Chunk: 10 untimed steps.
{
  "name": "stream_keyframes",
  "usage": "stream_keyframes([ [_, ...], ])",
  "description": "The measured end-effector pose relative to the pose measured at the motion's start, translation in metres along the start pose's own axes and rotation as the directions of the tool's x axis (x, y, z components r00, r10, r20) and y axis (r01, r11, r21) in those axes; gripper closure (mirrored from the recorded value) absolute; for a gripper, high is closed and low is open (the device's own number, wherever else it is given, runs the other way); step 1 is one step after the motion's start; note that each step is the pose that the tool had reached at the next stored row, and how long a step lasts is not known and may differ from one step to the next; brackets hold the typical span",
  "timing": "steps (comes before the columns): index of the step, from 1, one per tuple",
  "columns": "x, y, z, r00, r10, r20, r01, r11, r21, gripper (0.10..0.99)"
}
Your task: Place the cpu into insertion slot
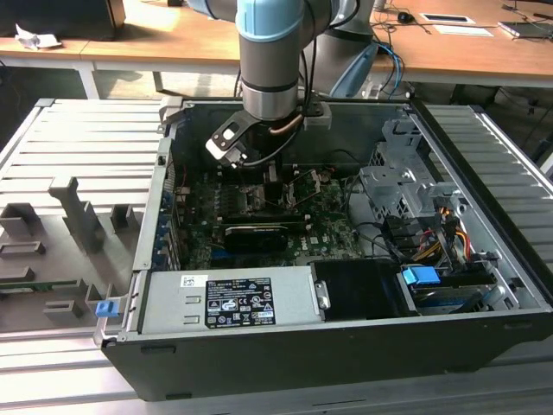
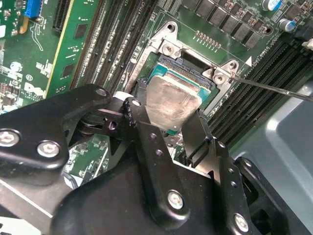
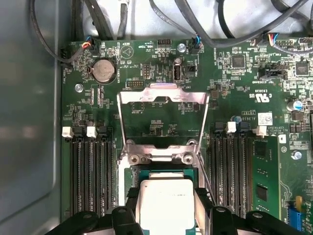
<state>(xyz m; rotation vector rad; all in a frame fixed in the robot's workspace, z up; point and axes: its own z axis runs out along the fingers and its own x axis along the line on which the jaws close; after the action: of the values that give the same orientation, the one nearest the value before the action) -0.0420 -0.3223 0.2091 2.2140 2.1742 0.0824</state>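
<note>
An arm (image 1: 272,60) reaches down into an open case (image 1: 346,363) lying on a grey slatted worktop (image 1: 52,173). Its end effector (image 2: 167,117) pinches the cpu (image 2: 171,100) by two opposite edges, one black finger (image 3: 131,203) on each side.

The cpu is flat with its dull metal top facing up, and is at the slot (image 2: 190,62), covering most of the slot's dark square. Whether it is fully seated cannot be told. The chip is close to square, so it has no marked long axis. In the first wrist view its edges run square with the slot's frame and parallel to the memory slots (image 3: 90,171) that flank it on both sides.

The exterior view gives the setting: the arm is over the green board (image 1: 324,229), with a grey power supply (image 1: 233,298) along the case's near wall. The first wrist view looks straight down and has the silvery plate (image 3: 164,95) swung open, standing clear beyond the slot. The second wrist view looks across the fingers at a slant. It catches a thin strip of the cpu's green edge on its far side and the thin wire lever (image 2: 274,89) reaching away from a corner of the slot.
</note>
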Motion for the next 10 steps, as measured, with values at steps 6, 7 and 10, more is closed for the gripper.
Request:
stream_keyframes([
  [6,0.0013,-0.0002,0.0031,1.0000,0.000,0.0000,0.000,1.0000,0.000,0.557],
  [7,0.0016,-0.0003,0.0037,1.0000,0.000,0.0001,0.000,1.0000,0.000,0.557],
  [10,0.0029,-0.0004,0.0052,1.0000,0.000,0.0001,0.000,1.0000,0.000,0.557],
])
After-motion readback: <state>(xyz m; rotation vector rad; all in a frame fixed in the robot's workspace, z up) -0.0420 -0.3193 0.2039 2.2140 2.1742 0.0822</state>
